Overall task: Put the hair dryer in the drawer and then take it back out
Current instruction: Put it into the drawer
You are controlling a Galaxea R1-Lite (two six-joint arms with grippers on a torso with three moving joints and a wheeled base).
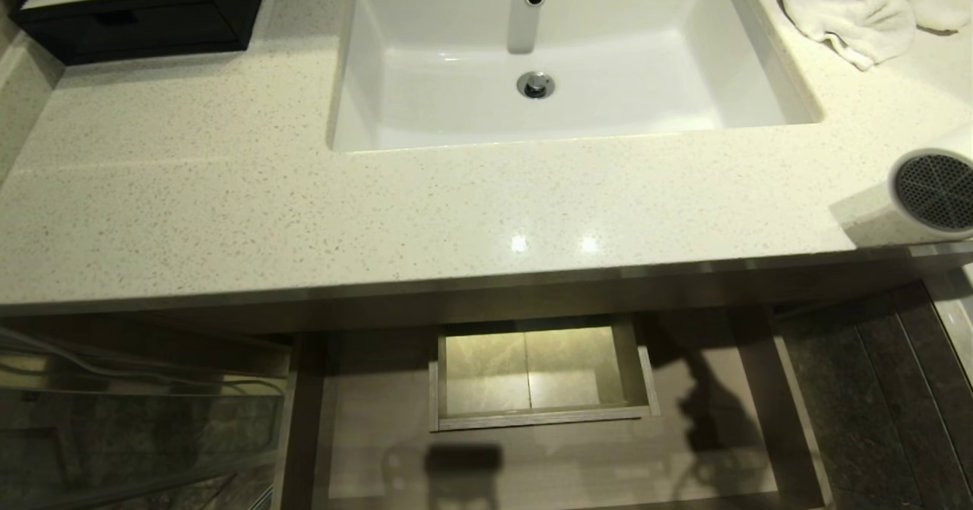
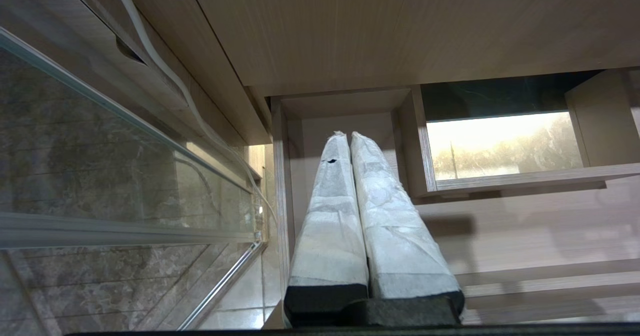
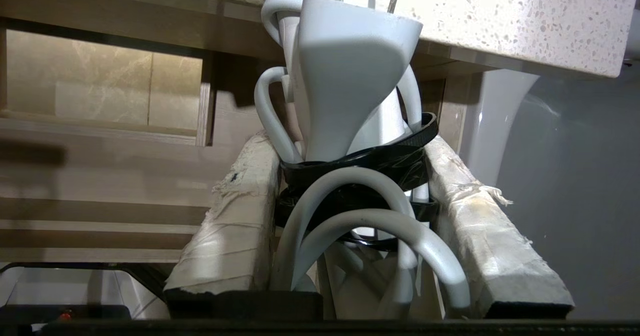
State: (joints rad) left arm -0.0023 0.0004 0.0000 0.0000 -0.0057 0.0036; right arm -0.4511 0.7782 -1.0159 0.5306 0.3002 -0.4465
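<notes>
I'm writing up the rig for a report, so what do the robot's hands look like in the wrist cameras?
The left hand has two long tapered fingers wrapped in whitish tape, creased and slightly torn, ending in black bases near the camera. The right hand has the same build: flat, tape-wrapped fingers with frayed, yellowed edges on black mounts. No cables or markings of the robot's own show.

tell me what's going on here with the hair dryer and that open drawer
The right gripper is clamped on the hair dryer around its handle and bundled cord, holding it at the right end of the countertop. The drawer below stands open with nothing in it. The left gripper hangs shut over the drawer's left side.
</notes>
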